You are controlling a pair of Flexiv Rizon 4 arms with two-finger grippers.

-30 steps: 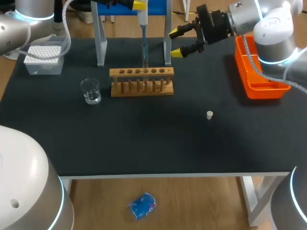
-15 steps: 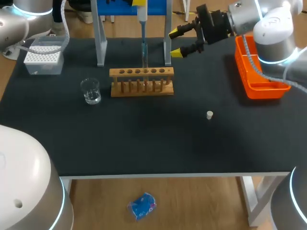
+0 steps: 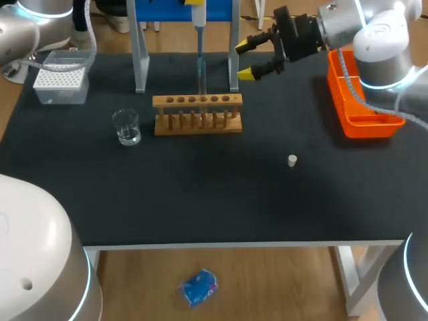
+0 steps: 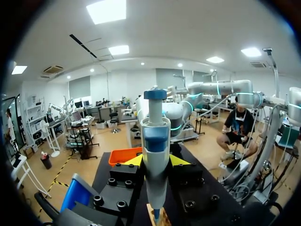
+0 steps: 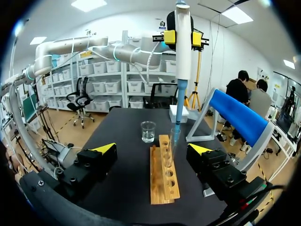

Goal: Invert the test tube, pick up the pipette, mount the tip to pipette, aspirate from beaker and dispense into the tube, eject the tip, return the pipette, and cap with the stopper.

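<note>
Over the far side of the table, the head view shows the pipette hanging upright, its tip reaching down into the test tube that stands in the wooden rack. The right gripper sits just beside them, its 2 yellow-tipped fingers spread wide with nothing between. The beaker stands near the rack's other end, the tip box is at the far left corner, the stopper is alone on the black surface, and the orange bin is at the right edge.

Left wrist view: the left gripper clamps the pipette's body between its 2 fingers, with the rack below.

Right wrist view: the spread fingers frame the rack, the beaker stands ahead of it, and the pipette's tip is inside the tube.
</note>
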